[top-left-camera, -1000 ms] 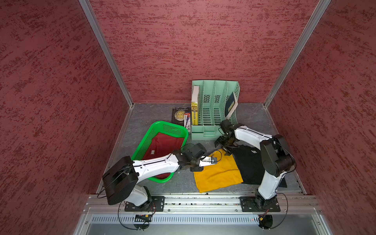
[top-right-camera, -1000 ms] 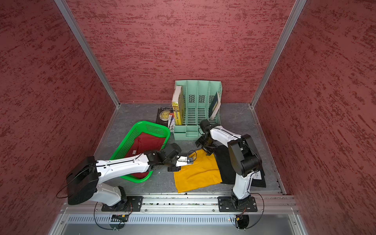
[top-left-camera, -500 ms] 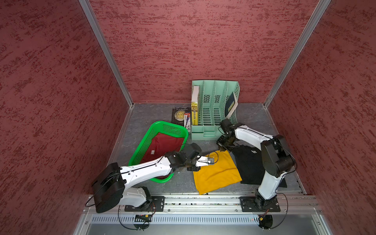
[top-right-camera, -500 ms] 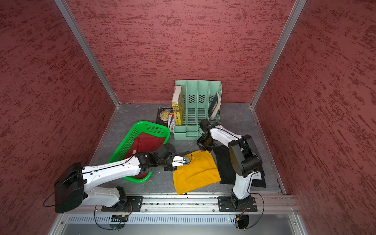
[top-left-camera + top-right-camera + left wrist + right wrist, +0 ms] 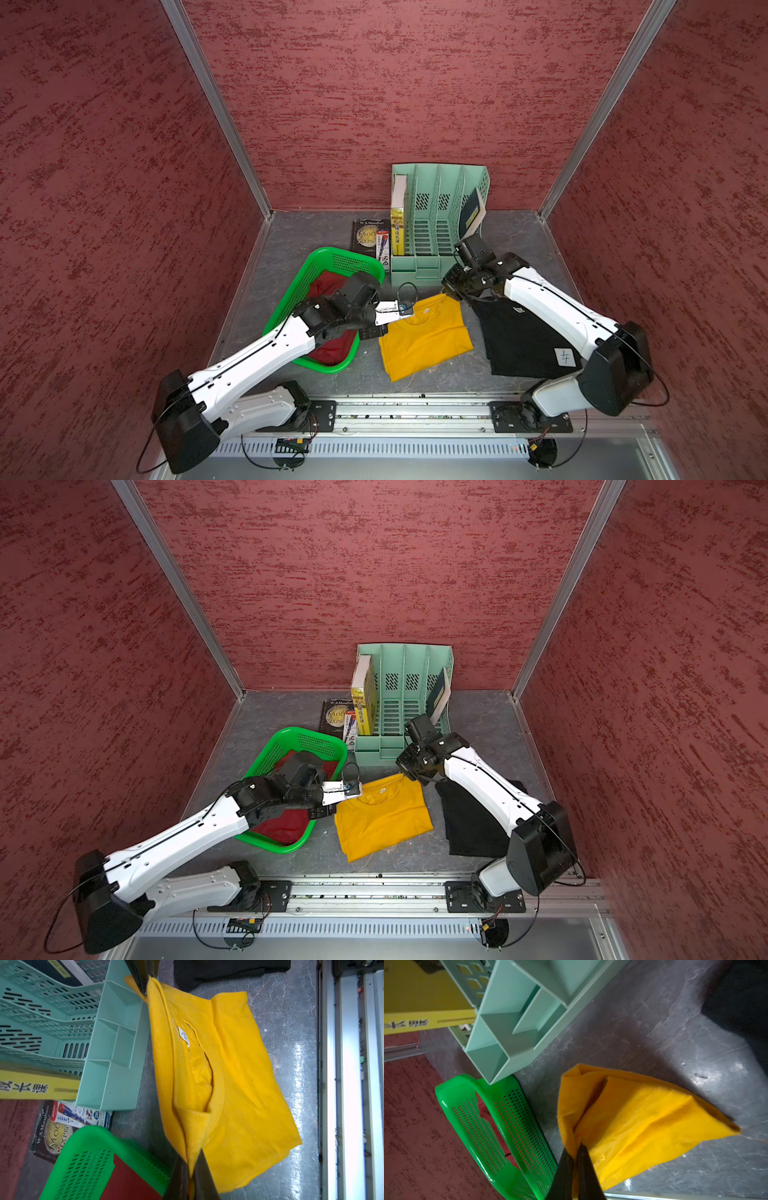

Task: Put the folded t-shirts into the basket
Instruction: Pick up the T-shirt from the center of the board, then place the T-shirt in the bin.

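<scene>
Lift under way: the left jaws and the right jaws are each closed tight on a far corner of the mustard yellow t-shirt (image 5: 424,336), whose body hangs over the grey surface (image 5: 519,232) between the green basket (image 5: 345,251), already holding the dark red t-shirt (image 5: 326,284), and the black t-shirt (image 5: 519,336). Next, seemingly: a joint, level carry over the basket rim.

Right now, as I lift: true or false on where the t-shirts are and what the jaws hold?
1. The dark red folded cotton t-shirt lies in the bright green perforated plastic basket. True.
2. The mustard yellow folded t-shirt is in the basket too. False: it hangs over the grey tabletop beside it.
3. The left jaws and the right jaws are shut on the yellow t-shirt's edge. True.
4. The black folded t-shirt covers the yellow one. False: it lies beside it, apart.
</scene>
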Controlling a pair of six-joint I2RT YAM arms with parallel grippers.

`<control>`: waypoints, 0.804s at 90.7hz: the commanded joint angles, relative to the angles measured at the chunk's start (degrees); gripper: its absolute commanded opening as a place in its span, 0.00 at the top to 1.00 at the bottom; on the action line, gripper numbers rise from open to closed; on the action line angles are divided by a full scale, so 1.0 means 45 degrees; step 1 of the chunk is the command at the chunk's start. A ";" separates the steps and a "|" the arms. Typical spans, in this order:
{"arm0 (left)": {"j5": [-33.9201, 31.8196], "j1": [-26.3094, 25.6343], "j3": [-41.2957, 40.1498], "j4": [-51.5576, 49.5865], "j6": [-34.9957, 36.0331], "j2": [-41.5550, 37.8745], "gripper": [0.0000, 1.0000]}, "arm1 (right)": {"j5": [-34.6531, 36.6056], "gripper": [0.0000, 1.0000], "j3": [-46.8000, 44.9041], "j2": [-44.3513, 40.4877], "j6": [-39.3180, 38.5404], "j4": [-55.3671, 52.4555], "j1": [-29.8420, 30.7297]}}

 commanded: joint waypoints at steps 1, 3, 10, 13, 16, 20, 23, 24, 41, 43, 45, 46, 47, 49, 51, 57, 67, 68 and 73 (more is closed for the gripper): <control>0.1756 0.0601 0.0830 -0.2036 -0.0004 -0.0907 1.00 | 0.0970 1.00 0.1399 0.0081 0.0144 0.0246 0.0647; 0.1797 0.0630 0.0952 -0.2334 0.0000 -0.1013 1.00 | 0.1040 1.00 0.1661 0.0186 0.0101 0.0147 0.0764; 0.2150 0.0640 0.1485 -0.3465 -0.0079 -0.1351 1.00 | 0.1302 1.00 0.2512 0.0468 -0.0017 0.0052 0.1182; 0.2425 0.0642 0.1687 -0.4081 -0.0088 -0.1418 1.00 | 0.1411 1.00 0.2881 0.0632 -0.0072 0.0068 0.1380; 0.2574 0.0640 0.1908 -0.4546 -0.0194 -0.1490 1.00 | 0.1484 1.00 0.3244 0.0794 -0.0144 0.0112 0.1600; 0.2529 0.0664 0.2130 -0.4931 -0.0472 -0.1582 1.00 | 0.1615 1.00 0.3863 0.1170 -0.0287 0.0072 0.1876; 0.2387 0.0675 0.2229 -0.5099 -0.0733 -0.1664 1.00 | 0.1714 1.00 0.4368 0.1498 -0.0416 -0.0012 0.2089; 0.2346 0.0687 0.2265 -0.5099 -0.0861 -0.1707 1.00 | 0.1734 1.00 0.4549 0.1589 -0.0461 -0.0033 0.2156; 0.1145 0.1747 0.2377 -0.5384 -0.1822 -0.2502 1.00 | 0.1692 1.00 0.7285 0.3676 -0.0907 -0.0406 0.2953; 0.1107 0.2001 0.2472 -0.5564 -0.1837 -0.2525 1.00 | 0.1684 1.00 0.7581 0.3931 -0.0953 -0.0440 0.3030; 0.1063 0.2215 0.2545 -0.5711 -0.1875 -0.2540 1.00 | 0.1678 1.00 0.7855 0.4117 -0.1004 -0.0449 0.3113; 0.1030 0.2375 0.2570 -0.5772 -0.1907 -0.2546 1.00 | 0.1667 1.00 0.7992 0.4226 -0.1019 -0.0437 0.3146; 0.1003 0.2513 0.2592 -0.5841 -0.1933 -0.2549 1.00 | 0.1652 1.00 0.8119 0.4359 -0.1046 -0.0412 0.3183; 0.0822 0.2773 0.2628 -0.5937 -0.2021 -0.2585 1.00 | 0.1621 1.00 0.8405 0.4639 -0.1086 -0.0359 0.3249; 0.0597 0.2994 0.2618 -0.6009 -0.2116 -0.2614 1.00 | 0.1569 1.00 0.8672 0.4870 -0.1139 -0.0311 0.3295; 0.0051 0.3762 0.2471 -0.6186 -0.2166 -0.2729 1.00 | 0.1445 1.00 0.9677 0.5778 -0.1233 -0.0316 0.3383; -0.0113 0.5180 0.1968 -0.6701 -0.1899 -0.2904 1.00 | 0.1142 1.00 1.1471 0.7328 -0.1274 -0.0462 0.3551; -0.0144 0.5302 0.1901 -0.6735 -0.1890 -0.2923 1.00 | 0.1135 1.00 1.1636 0.7463 -0.1261 -0.0463 0.3580; -0.0105 0.6210 0.1677 -0.6865 -0.1819 -0.3002 1.00 | 0.1281 1.00 1.2261 0.8081 -0.1292 -0.0323 0.3781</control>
